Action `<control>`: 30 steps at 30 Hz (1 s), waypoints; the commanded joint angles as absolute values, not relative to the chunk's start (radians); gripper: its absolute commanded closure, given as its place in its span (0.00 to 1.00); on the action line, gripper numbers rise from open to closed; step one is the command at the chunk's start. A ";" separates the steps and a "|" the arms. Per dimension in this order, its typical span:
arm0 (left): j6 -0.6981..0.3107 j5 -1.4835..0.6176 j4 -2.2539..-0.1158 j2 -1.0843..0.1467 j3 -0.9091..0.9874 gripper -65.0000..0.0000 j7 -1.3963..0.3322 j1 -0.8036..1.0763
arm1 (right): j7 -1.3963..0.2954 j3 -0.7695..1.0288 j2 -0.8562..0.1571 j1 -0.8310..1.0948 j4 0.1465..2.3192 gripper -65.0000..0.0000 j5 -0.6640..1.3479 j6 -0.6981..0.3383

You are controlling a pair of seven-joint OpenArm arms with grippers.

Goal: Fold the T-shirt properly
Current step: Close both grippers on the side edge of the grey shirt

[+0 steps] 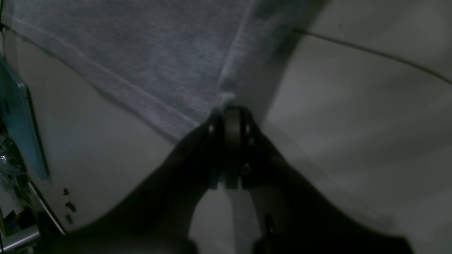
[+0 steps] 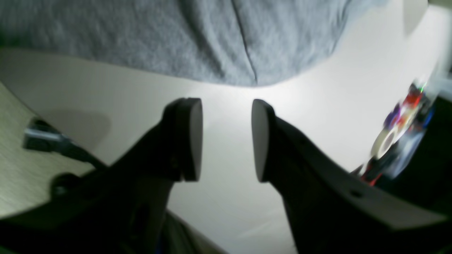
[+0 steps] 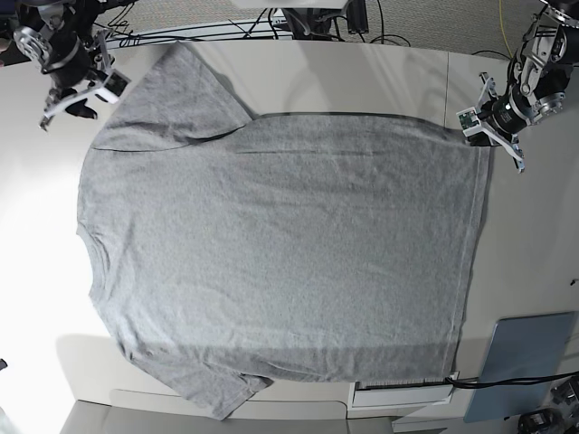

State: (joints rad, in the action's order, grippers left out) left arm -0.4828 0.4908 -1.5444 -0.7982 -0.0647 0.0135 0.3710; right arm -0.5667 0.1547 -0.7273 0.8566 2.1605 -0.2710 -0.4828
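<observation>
The T-shirt (image 3: 280, 253) lies spread flat on the white table, plain grey side up, neck to the left and hem to the right. My left gripper (image 3: 491, 137) is at the far hem corner. In the left wrist view it (image 1: 229, 111) is shut, with the corner of the T-shirt (image 1: 148, 63) caught at its tips. My right gripper (image 3: 77, 98) is beside the far sleeve. In the right wrist view it (image 2: 226, 137) is open and empty above bare table, a short way from the sleeve edge of the T-shirt (image 2: 197, 42).
A blue-grey flat panel (image 3: 525, 362) lies at the table's near right corner and shows in the left wrist view (image 1: 17, 116). Cables (image 3: 271, 18) run along the back edge. A black plug (image 2: 46, 141) and colourful clutter (image 2: 399, 141) flank the right gripper.
</observation>
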 commanded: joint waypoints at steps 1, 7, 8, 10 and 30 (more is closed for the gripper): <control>-0.526 0.520 -1.534 -0.812 -0.070 1.00 -0.032 0.385 | -0.559 0.138 -0.755 0.842 2.161 0.64 -0.301 -0.486; -0.554 0.520 -1.536 -0.812 -0.070 1.00 -0.031 0.384 | -0.561 -0.059 -0.779 0.698 2.029 0.64 -0.419 -0.490; -0.569 0.520 -1.539 -0.811 -0.070 1.00 -0.031 0.382 | -0.564 -0.091 -0.779 0.672 2.008 0.65 -0.429 -0.490; -0.590 0.520 -1.541 -0.803 -0.070 1.00 -0.031 0.379 | -0.577 -0.150 -0.779 0.630 1.979 0.65 -0.439 -0.490; -0.587 0.520 -1.541 -0.798 -0.070 1.00 -0.032 0.379 | -0.679 -0.286 -0.778 0.579 1.955 0.65 -0.435 -0.511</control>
State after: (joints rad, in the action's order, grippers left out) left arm -0.5262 0.5014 -1.5505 -0.7902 -0.0624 0.0059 0.3649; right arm -0.6773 -0.2939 -0.7616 0.5789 1.9457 -0.4374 -0.5095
